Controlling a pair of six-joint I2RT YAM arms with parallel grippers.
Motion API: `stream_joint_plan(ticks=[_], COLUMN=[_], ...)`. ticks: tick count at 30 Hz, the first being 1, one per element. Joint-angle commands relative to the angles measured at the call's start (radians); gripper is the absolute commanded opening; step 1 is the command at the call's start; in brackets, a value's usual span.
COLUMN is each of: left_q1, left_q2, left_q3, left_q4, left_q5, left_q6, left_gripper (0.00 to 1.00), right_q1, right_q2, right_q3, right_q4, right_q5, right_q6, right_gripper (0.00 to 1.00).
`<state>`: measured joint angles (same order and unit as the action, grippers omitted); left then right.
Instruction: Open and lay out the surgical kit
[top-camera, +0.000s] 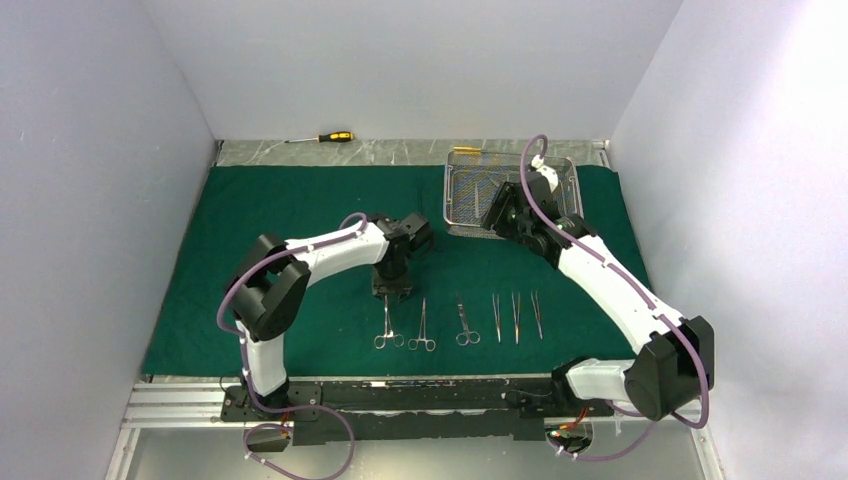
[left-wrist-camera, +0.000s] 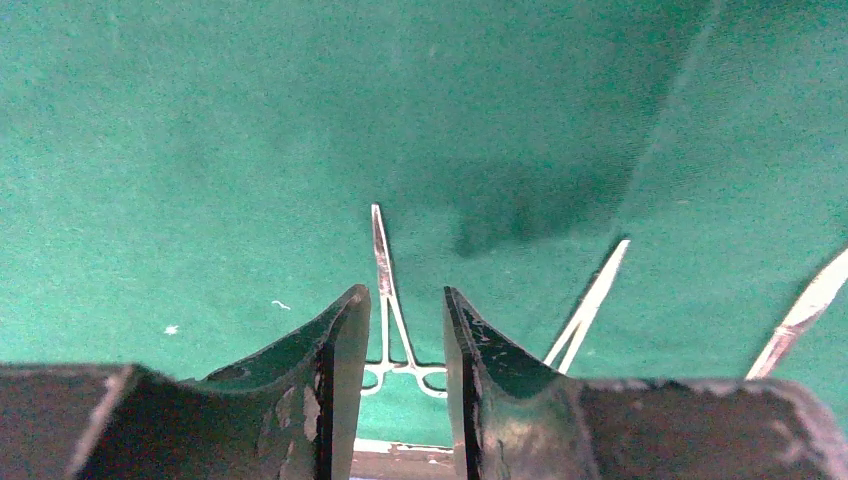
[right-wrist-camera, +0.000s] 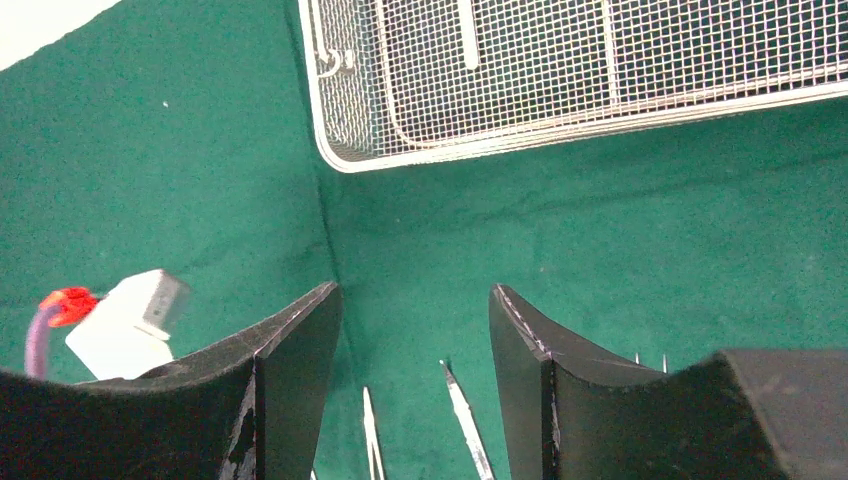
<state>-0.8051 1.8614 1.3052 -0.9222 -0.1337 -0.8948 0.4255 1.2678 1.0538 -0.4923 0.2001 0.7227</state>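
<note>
My left end effector (left-wrist-camera: 403, 292) is released, jaws apart, low over the green cloth (left-wrist-camera: 200, 150). A ring-handled clamp (left-wrist-camera: 381, 250) lies flat between its fingers, ungripped, another instrument (left-wrist-camera: 590, 305) just beside. My right end effector (right-wrist-camera: 412, 288) hangs open and empty, a slim tool (right-wrist-camera: 465, 415) beneath it and the wire-mesh tray (right-wrist-camera: 700, 50) ahead on the cloth
</note>
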Motion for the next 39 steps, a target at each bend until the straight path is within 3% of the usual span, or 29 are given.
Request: stream_joint_plan(ticks=[1,8,14,22,30,39], left_q1=[0.004,0.153,0.305,0.416,0.456,0.471], left_q2=[-0.078,-0.132,-0.144,-0.072,-0.018,-0.009], left_q3=[0.096,0.199,0.262,0.312,0.348,0.330], left_q4=[-0.061,-0.060,-0.025,0.018,0.048,0.087], left_q5=[-0.079,-0.066,0.028,0.147,0.194,0.222], left_q6=[0.023,0.104,0.182,0.208,0.228,0.205], left_gripper=[0.39,0.42,0.44,0.40,0.39,0.40], right_q1=[-0.010,-0.061,-0.077,-0.079,-0.091,-0.135], right_q2=[0.028,0.225,0.512,0.841,0.936,1.033], right_q3=[0.063,0.183,0.415,0.706,0.776,0.847], right_q4=[-0.002,0.015,-0.058,-0.136,-0.175,-0.227], right_q5=[-0.006,-0.051,0.014,0.076,0.072,-0.056], right_q6=[-0.038,-0.178,-0.295,-0.347,-0.332,-0.353], right_gripper=[0.60,0.61,0.59,0.38,0.35,0.33])
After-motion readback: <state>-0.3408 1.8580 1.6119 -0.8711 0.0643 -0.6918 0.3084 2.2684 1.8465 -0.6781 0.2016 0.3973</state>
